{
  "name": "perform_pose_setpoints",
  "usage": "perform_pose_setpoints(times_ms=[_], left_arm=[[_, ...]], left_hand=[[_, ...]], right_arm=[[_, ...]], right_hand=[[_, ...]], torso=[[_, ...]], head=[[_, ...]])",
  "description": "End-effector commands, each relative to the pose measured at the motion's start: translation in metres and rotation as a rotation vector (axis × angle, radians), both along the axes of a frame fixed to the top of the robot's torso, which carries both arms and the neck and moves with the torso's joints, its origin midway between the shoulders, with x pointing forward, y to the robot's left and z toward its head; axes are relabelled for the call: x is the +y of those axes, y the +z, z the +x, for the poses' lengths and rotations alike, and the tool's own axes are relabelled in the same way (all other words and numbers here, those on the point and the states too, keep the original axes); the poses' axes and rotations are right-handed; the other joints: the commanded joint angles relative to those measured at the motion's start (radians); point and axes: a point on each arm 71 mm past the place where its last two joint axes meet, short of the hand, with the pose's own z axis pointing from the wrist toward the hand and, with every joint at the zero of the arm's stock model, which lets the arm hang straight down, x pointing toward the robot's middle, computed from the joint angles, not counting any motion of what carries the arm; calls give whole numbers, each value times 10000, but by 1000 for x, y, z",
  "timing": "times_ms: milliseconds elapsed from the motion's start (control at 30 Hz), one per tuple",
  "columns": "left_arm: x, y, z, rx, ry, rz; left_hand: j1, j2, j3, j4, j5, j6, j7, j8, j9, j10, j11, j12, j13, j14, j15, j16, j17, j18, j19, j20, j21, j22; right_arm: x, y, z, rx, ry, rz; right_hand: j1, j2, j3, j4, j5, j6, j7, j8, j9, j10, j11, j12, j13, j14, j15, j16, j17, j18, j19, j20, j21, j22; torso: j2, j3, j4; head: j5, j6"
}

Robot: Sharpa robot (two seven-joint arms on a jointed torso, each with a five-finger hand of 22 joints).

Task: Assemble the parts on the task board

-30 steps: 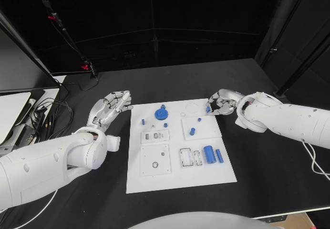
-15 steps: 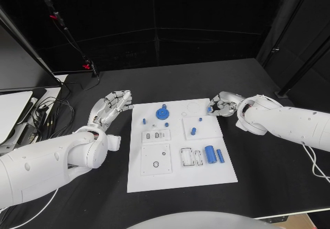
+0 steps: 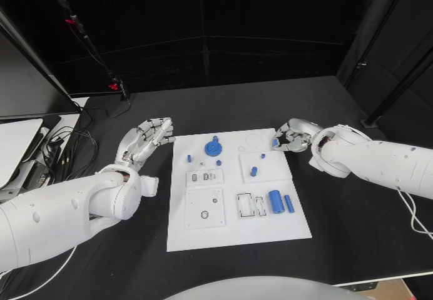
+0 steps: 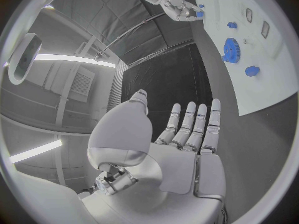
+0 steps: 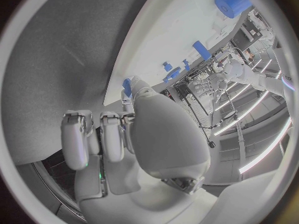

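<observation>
The white task board (image 3: 236, 219) lies mid-table. On it are a blue gear (image 3: 213, 149), a small blue peg (image 3: 253, 170) and a blue cylinder (image 3: 275, 201) with a slimmer blue piece (image 3: 289, 204) beside it. My right hand (image 3: 291, 135) hovers at the board's far right edge, fingers curled, pinching a small blue part (image 3: 275, 142); in the right wrist view that part (image 5: 127, 87) sits between thumb and a finger. My left hand (image 3: 147, 139) lies beside the board's far left corner, fingers straight and apart (image 4: 190, 129), holding nothing.
Black cables and a pale device (image 3: 50, 153) crowd the table's left edge. A dark stand with a red clamp (image 3: 112, 87) rises at the far left. Bare black tabletop (image 3: 361, 225) stretches on the right and behind the board.
My right hand has drifted very slightly to the right with the small blue part still pinched. The left hand and the parts on the board have stayed put.
</observation>
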Motion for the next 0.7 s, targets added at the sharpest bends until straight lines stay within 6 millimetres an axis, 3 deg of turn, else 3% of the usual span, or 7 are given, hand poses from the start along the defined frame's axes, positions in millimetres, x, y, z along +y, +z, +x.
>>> perform_pose_setpoints(times_ms=[33,267,500,700], left_arm=[[0,18,-4,-2431,-209,-658],[1,18,-4,-2420,-193,-649],[2,18,-5,-2416,-154,-624],[2,17,-4,-2407,-133,-599]], left_hand=[[11,106,-20,-8,42,-44,1450,20,-15,33,0,22,-5,40,9,28,-1,155,-87,-16,45,-14],[11,106,-20,-8,42,-44,1450,20,-15,33,0,22,-5,40,9,28,-1,155,-87,-16,45,-14],[12,106,-21,-8,42,-44,1450,20,-15,33,0,22,-5,40,9,29,-1,155,-87,-16,45,-14],[23,109,-34,-9,45,-46,1450,23,-14,30,0,25,-5,41,9,31,-1,155,-89,-16,50,-14]], right_arm=[[3,6,0,-748,118,239],[9,14,-2,-1681,214,961],[21,18,-9,-1703,310,1537],[50,24,-18,-1340,764,1907]], right_hand=[[52,130,81,-1,44,311,-23,-19,22,1041,15,25,2632,1039,-20,25,2634,-74,1040,-11,33,2635],[77,247,110,-97,83,975,-20,-37,36,1041,22,25,2632,1039,-10,25,2634,-74,1040,4,33,2635],[19,297,85,-111,108,1224,53,-103,22,1041,76,25,2632,1039,27,25,2634,-74,1040,29,33,2635],[-116,350,33,-44,107,1255,75,-235,-19,1041,104,25,2632,1039,57,25,2634,-74,1040,56,33,2635]], torso=[[-1,2,7],[-2,-3,-2],[-11,1,18],[-21,-12,24]], head=[[-13,14],[46,53],[159,53],[264,18]])
